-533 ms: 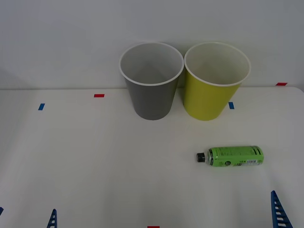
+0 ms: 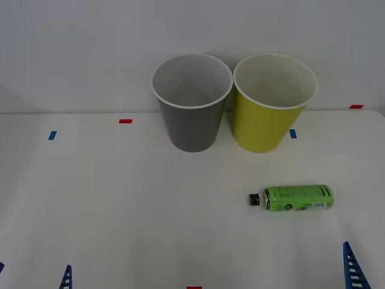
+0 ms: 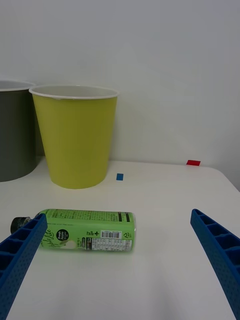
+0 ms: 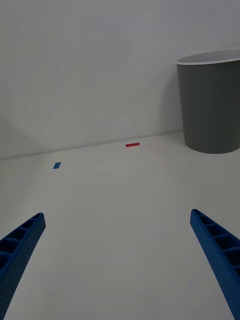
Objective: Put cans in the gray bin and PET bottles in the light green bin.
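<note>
The gray bin (image 2: pixel 192 129) and the light green bin (image 2: pixel 264 126) stand upright side by side at the table's back, against the wall. One PET bottle (image 2: pixel 292 198), with a green label and a black cap, lies on its side in front of the light green bin, cap pointing left. My right gripper (image 3: pixel 117 215) is open high over the table's front right, its fingers (image 2: pixel 351 268) apart from the PET bottle (image 3: pixel 90 231), which lies just ahead of them. My left gripper (image 4: pixel 117 215) hangs open at the front left with nothing between its fingers. Cans are out of view.
Small red and blue tape marks (image 2: pixel 125 121) dot the white table (image 2: pixel 150 205). A white wall rises right behind the bins. The gray bin (image 4: pixel 210 110) stands far ahead of my left gripper, to its right.
</note>
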